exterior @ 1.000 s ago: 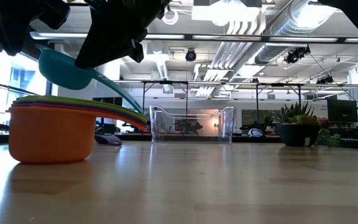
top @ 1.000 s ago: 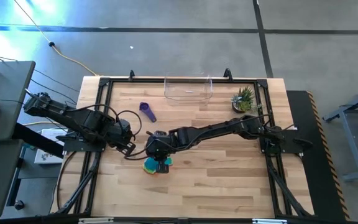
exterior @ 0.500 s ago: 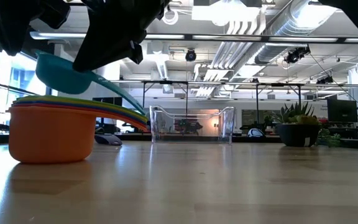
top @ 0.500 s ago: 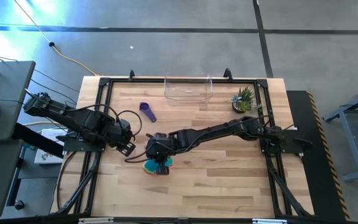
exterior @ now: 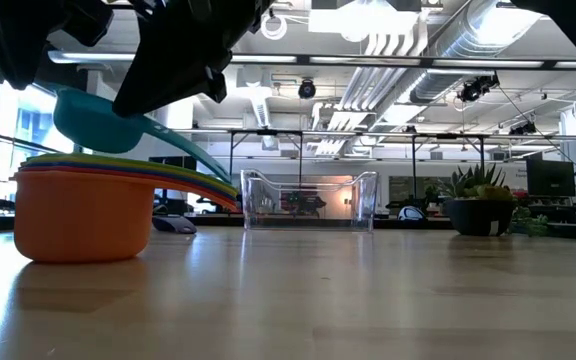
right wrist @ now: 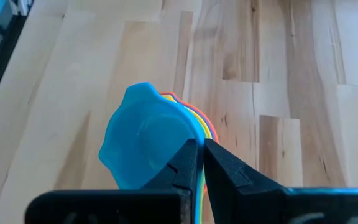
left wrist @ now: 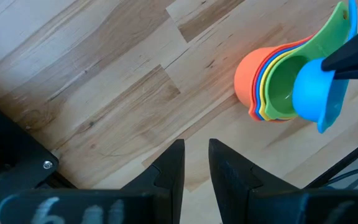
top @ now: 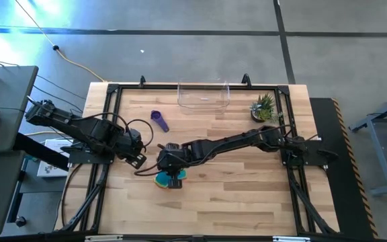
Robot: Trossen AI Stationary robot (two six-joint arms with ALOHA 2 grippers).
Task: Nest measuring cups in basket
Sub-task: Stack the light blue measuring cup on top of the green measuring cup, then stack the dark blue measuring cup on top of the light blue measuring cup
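Right arm reaches across the table, its gripper pinched on the handle of the teal cup, holding it tilted just above the nested stack of cups. Left gripper waits beside the stack, fingers slightly apart, empty. Purple cup lies apart, near the basket at the far edge.

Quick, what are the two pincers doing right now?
Left pincer: slightly open, empty, waiting at the table's left side.
Right pincer: closed on the teal cup, just above the stack.
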